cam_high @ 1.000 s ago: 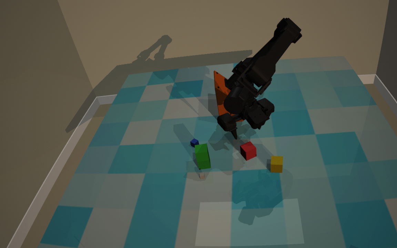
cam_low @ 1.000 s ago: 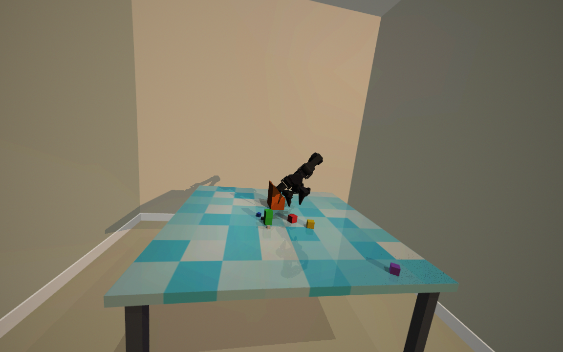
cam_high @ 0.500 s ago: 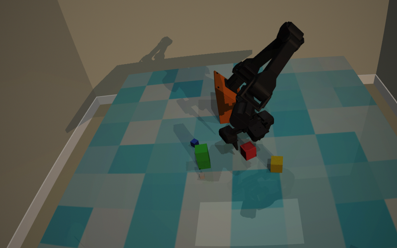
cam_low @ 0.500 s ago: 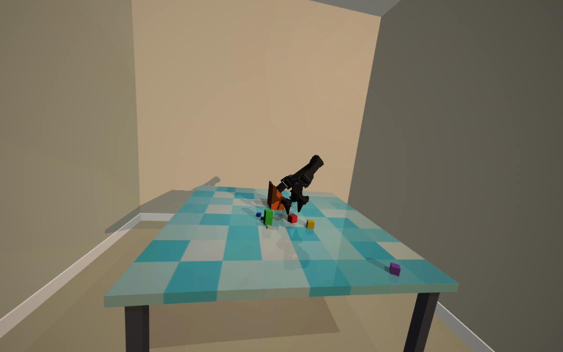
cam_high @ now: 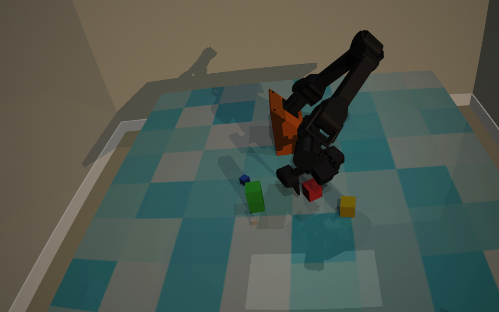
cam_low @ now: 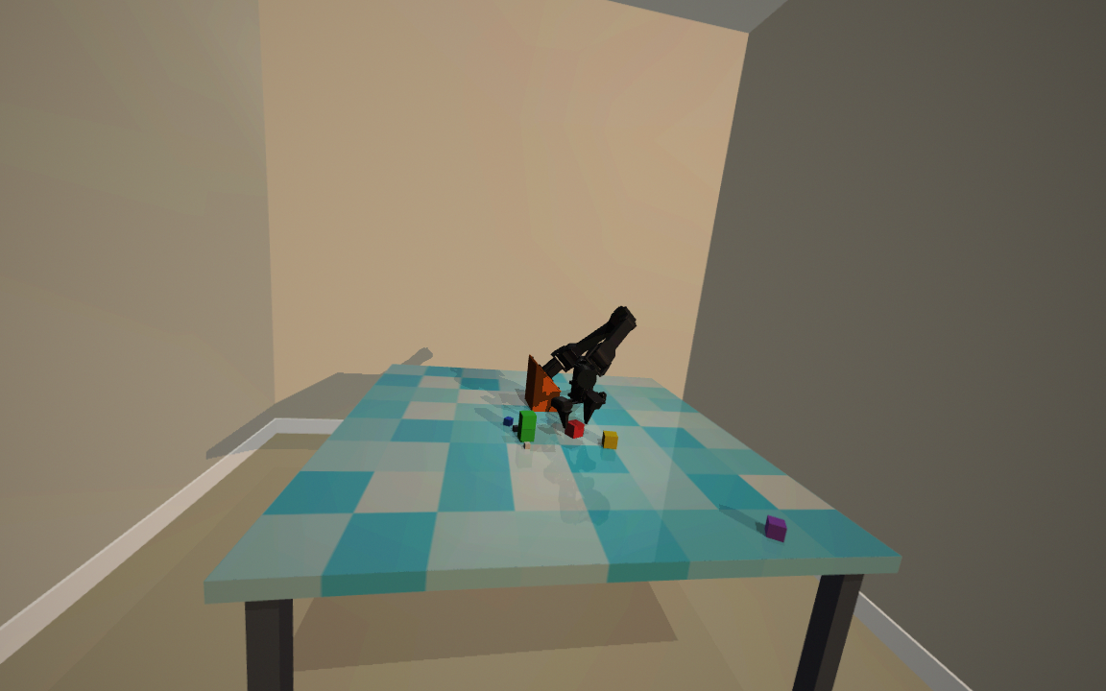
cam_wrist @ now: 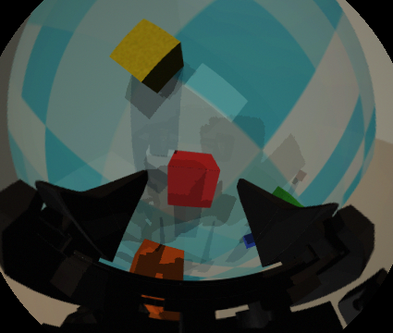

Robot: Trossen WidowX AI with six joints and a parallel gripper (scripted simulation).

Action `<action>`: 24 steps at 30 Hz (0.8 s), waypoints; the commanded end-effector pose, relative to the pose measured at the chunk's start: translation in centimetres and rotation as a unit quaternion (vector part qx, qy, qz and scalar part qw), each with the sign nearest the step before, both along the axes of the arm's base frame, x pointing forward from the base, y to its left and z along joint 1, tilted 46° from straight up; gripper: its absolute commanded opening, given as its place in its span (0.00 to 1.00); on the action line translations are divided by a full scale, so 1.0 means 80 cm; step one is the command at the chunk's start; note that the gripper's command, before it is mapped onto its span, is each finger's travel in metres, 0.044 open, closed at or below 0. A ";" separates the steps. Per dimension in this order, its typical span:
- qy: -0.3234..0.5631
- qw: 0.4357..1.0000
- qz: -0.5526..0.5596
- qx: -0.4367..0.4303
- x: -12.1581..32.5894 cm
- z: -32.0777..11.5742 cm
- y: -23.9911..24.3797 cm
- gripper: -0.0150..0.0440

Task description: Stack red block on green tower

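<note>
The red block (cam_high: 312, 192) (cam_low: 574, 429) (cam_wrist: 192, 180) sits on the table, right of the green tower in the top and exterior views. The green tower (cam_high: 255, 198) (cam_low: 527, 426) (cam_wrist: 285, 195) stands upright with nothing on top; in the wrist view it is mostly hidden behind the right finger. My gripper (cam_low: 577, 424) (cam_wrist: 193, 178) is open and empty, pointing down at the red block. In the wrist view the block appears between the two fingertips, with a gap on each side. In the top view the gripper covers part of the block's top and one finger is hidden. I cannot tell the exact fingertip height.
A yellow block (cam_high: 347, 206) (cam_low: 610, 440) (cam_wrist: 145, 50) lies right of the red one. A small blue block (cam_high: 244, 179) (cam_low: 508, 420) (cam_wrist: 249, 240) and a tiny pale block (cam_high: 254, 222) (cam_low: 526, 444) lie by the tower. A purple block (cam_low: 775, 528) is near the table's front right corner.
</note>
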State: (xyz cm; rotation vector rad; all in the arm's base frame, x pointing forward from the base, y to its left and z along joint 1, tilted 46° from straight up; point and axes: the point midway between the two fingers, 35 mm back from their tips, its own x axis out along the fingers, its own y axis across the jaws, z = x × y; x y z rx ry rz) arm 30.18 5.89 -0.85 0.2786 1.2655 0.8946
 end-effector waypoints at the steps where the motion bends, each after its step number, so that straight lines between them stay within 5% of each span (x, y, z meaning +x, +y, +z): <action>1: 0.008 1.000 -0.001 0.003 -0.005 -0.008 0.006 1.00; 24: 0.008 1.000 0.000 0.004 -0.006 -0.023 0.023 1.00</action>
